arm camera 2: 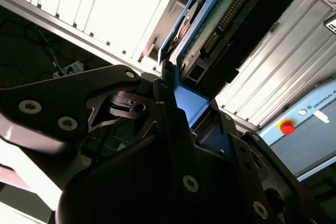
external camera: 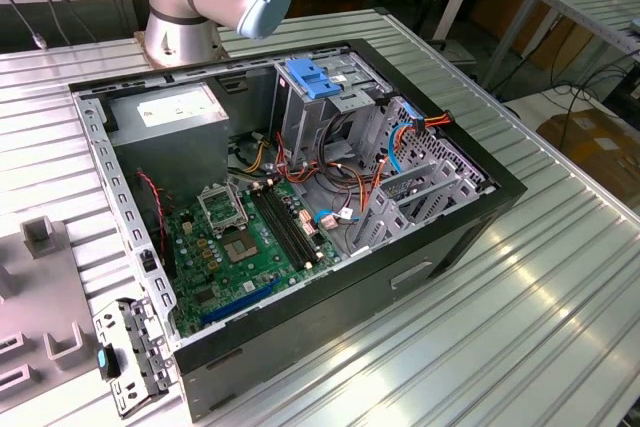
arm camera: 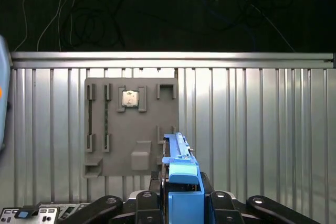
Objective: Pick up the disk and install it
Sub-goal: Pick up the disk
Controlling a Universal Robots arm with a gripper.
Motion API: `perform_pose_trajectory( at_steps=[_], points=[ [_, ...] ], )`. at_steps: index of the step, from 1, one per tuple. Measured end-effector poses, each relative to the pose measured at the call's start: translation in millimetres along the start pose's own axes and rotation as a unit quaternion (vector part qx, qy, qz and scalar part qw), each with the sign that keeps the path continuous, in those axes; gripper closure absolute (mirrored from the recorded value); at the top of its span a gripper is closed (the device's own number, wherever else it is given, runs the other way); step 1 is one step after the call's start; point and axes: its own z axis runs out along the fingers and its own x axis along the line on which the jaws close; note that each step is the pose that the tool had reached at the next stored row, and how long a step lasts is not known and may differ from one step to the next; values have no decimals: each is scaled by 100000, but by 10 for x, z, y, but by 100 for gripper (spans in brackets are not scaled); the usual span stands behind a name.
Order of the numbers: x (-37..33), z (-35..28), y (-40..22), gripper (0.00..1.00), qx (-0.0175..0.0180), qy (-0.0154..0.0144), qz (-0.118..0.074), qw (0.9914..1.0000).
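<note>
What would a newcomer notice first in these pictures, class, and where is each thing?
In the exterior view, the open computer case with its green motherboard sits on the ribbed metal table. In the first wrist view, the gripper has its jaws shut on the blue-framed disk, with a grey fixture plate lying on the table beyond.

We see smooth blue plastic framing the disk [arm camera: 178, 156], a matt black pincer [arm camera: 181, 195], and a ribbed, shiny metal desk [arm camera: 262, 129].
</note>
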Motion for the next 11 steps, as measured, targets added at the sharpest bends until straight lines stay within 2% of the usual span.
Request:
perform_pose_trajectory(
  at_steps=[11],
  points=[
    [10, -4, -120, 63, -4, 4, -2, 100000]
  ],
)
